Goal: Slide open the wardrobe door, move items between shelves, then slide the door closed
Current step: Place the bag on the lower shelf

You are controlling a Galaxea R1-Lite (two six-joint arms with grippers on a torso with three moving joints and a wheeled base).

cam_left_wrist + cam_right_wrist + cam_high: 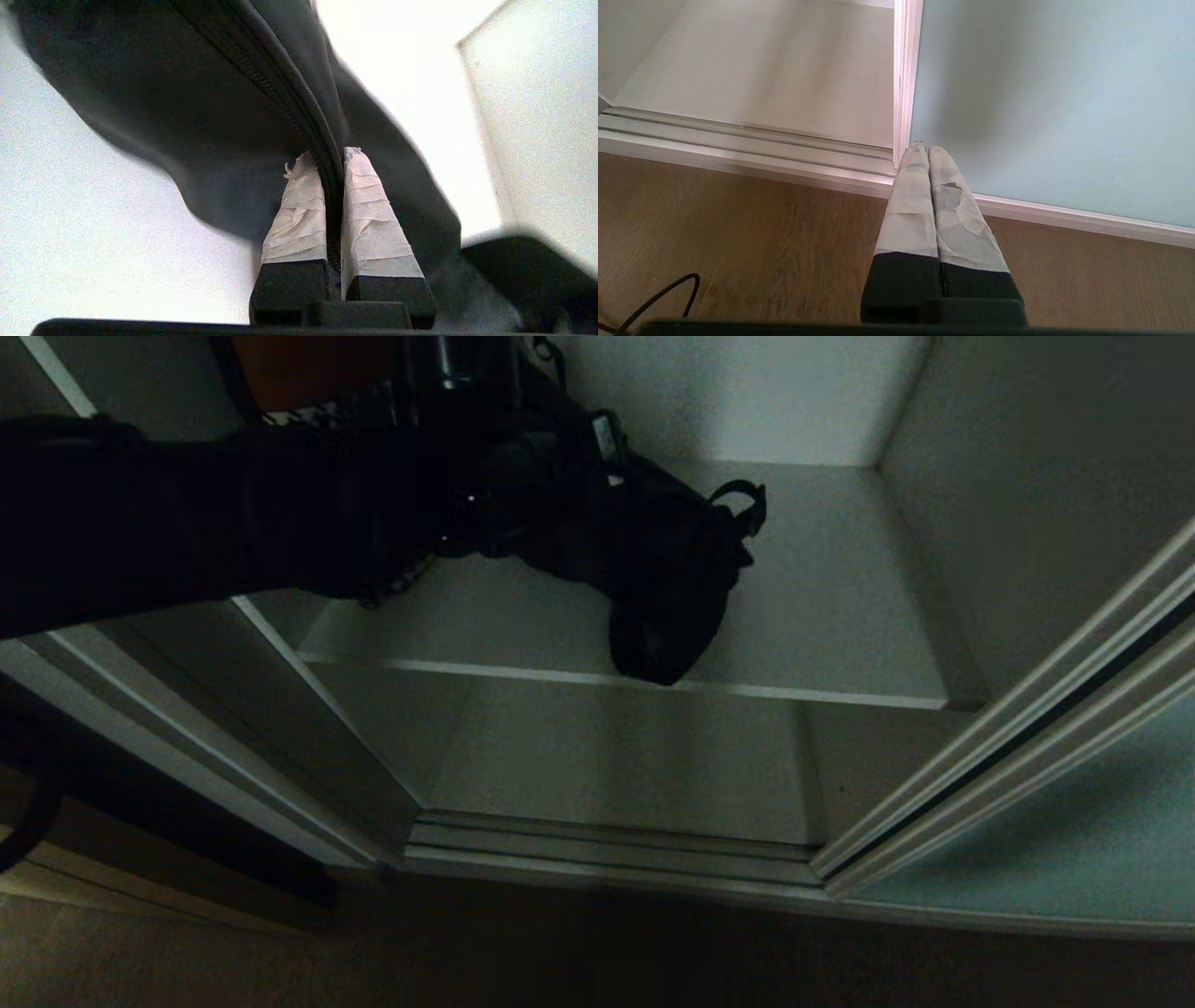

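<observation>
The black fabric bag (663, 579) hangs slanted over a pale shelf (822, 607) inside the wardrobe, its lower end at the shelf's front edge and its strap loop (742, 504) toward the back. My left arm reaches in from the left. In the left wrist view my left gripper (331, 156) is shut on a ridged seam of the bag (210, 116), with its taped fingers (299, 210) on either side of it. A lower shelf (616, 756) lies below. The teal sliding wardrobe door (1074, 840) stands slid to the right. My right gripper (927, 147) is shut and empty, low beside the door (1055, 93).
The door track (607, 849) runs along the wardrobe's bottom front. The wardrobe's right inner wall (1027, 476) bounds the shelf. Wooden floor (738, 233) lies before the wardrobe, with a black cable (663, 294) on it.
</observation>
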